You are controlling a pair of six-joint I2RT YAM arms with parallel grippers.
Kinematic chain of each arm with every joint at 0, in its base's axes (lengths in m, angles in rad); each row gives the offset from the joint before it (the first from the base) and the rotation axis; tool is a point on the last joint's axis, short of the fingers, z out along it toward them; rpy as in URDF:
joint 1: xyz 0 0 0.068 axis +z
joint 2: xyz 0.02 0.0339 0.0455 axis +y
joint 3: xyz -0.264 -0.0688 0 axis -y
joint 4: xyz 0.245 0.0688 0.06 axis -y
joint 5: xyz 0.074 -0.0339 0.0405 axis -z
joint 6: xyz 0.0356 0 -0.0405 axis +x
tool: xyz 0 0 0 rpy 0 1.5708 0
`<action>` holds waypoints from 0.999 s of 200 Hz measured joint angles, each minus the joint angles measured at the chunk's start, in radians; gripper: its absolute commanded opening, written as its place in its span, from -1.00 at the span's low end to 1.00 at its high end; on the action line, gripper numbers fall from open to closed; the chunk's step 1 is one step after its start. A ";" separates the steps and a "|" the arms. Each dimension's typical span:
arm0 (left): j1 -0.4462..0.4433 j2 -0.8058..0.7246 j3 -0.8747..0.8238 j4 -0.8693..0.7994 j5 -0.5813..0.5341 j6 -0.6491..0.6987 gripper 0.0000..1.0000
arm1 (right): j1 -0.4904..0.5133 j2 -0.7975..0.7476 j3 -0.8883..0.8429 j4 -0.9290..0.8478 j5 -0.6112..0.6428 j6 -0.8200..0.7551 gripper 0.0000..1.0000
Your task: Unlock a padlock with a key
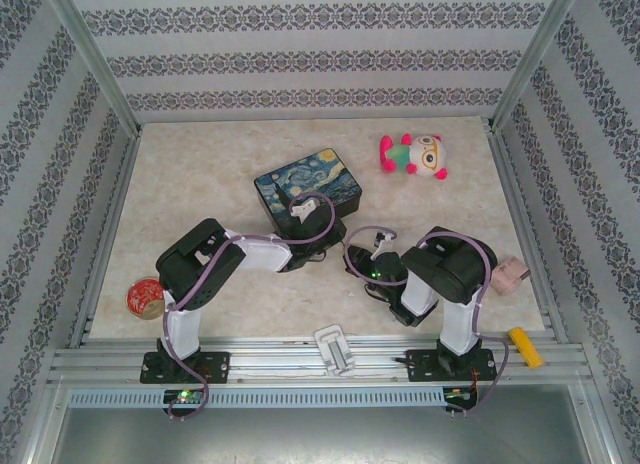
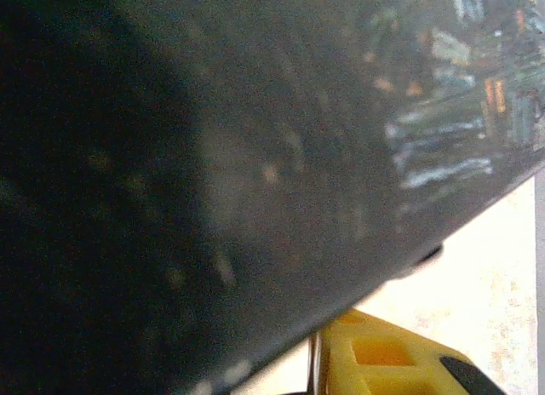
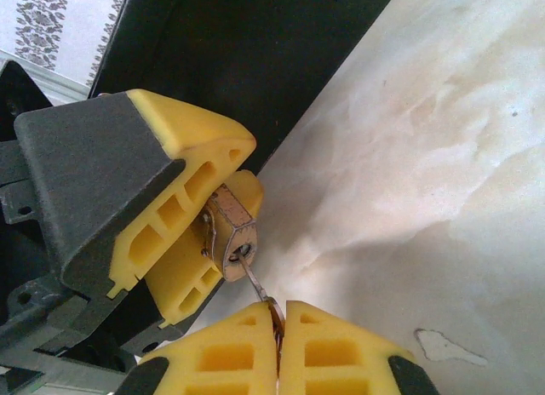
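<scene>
In the right wrist view the small brass padlock (image 3: 228,233) sits clamped between the yellow fingers (image 3: 183,199) of my left gripper (image 3: 244,169), keyhole end facing the camera. Its shackle is hidden behind the fingers. My right gripper (image 3: 281,314) is shut on the head of the slim key (image 3: 255,280), and the key's blade reaches into the keyhole. From above, both grippers meet low over the table in front of the painted tin (image 1: 308,189), left gripper (image 1: 335,250) and right gripper (image 1: 356,258) tip to tip. The left wrist view has one yellow finger (image 2: 383,357) under the tin's dark side (image 2: 255,157).
The painted tin stands right behind the grippers, close to the left fingers. A plush toy (image 1: 412,154) lies at the back right. A red round disc (image 1: 143,297) is at the near left, a pink block (image 1: 510,276) and a yellow piece (image 1: 525,346) at the near right.
</scene>
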 measured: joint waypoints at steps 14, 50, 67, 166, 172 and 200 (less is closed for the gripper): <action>0.003 0.000 0.002 -0.001 0.005 -0.003 -0.92 | 0.001 0.003 0.006 0.000 0.006 0.005 -1.00; 0.017 0.000 0.015 -0.015 0.022 -0.013 -0.92 | 0.006 0.014 0.030 -0.008 0.023 0.009 -1.00; 0.021 0.001 0.017 -0.019 0.028 -0.016 -0.92 | 0.006 0.015 0.034 -0.010 0.024 0.009 -1.00; 0.027 0.007 0.023 -0.019 0.027 -0.016 -0.92 | 0.006 0.011 0.057 -0.043 0.028 0.013 -1.00; 0.028 0.008 0.024 -0.019 0.026 -0.016 -0.92 | 0.006 0.009 0.061 -0.051 0.028 0.013 -1.00; 0.029 0.010 0.026 -0.019 0.023 -0.016 -0.92 | 0.006 0.001 0.068 -0.076 0.027 0.013 -1.00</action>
